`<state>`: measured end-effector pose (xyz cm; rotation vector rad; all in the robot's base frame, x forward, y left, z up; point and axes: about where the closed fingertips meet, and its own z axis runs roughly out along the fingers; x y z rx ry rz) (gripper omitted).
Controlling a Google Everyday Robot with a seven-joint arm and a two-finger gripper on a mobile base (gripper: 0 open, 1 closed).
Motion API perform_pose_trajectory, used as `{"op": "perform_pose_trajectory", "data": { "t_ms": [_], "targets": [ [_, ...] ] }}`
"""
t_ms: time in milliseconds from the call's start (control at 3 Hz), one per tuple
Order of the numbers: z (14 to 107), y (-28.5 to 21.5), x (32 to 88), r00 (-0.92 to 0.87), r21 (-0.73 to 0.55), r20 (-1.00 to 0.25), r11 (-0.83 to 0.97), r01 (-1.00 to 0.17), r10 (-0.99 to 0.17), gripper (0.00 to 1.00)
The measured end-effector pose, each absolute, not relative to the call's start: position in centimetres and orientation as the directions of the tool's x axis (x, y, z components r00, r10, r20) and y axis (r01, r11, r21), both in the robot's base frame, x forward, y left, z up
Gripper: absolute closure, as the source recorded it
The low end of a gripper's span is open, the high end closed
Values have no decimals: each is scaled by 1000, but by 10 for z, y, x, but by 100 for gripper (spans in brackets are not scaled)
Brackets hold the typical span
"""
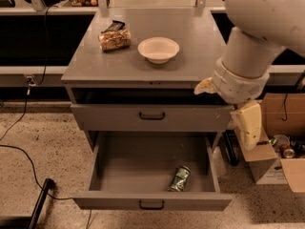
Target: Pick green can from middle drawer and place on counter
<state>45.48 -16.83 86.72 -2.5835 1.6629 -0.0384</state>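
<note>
The green can (179, 178) lies on its side in the front right part of the open drawer (114, 173), the cabinet's middle drawer, which is pulled out. My gripper (224, 114) hangs at the cabinet's right side, level with the closed upper drawer front (151, 117), above and to the right of the can. Its two pale fingers (249, 124) are spread apart and hold nothing. The grey counter (143, 68) is the cabinet top.
A white bowl (158, 49) and a snack bag (114, 38) sit on the counter. Cardboard boxes (267, 156) with a reddish can (287, 151) stand right of the cabinet. A black cable and bar (40, 202) lie on the floor at left.
</note>
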Motion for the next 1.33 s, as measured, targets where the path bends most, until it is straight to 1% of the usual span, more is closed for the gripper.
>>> {"op": "perform_pose_trajectory", "data": {
  "t_ms": [333, 667, 1000, 1333],
  "targets": [
    [869, -169, 464, 424, -121, -10, -420, -900, -906, 0],
    [844, -169, 466, 457, -35, 47, -459, -888, -888, 0],
    [805, -187, 468, 520, -10, 75, -522, -853, -851, 0],
    [804, -183, 484, 546, -83, 89, -552, -829, -833, 0]
  ]
}}
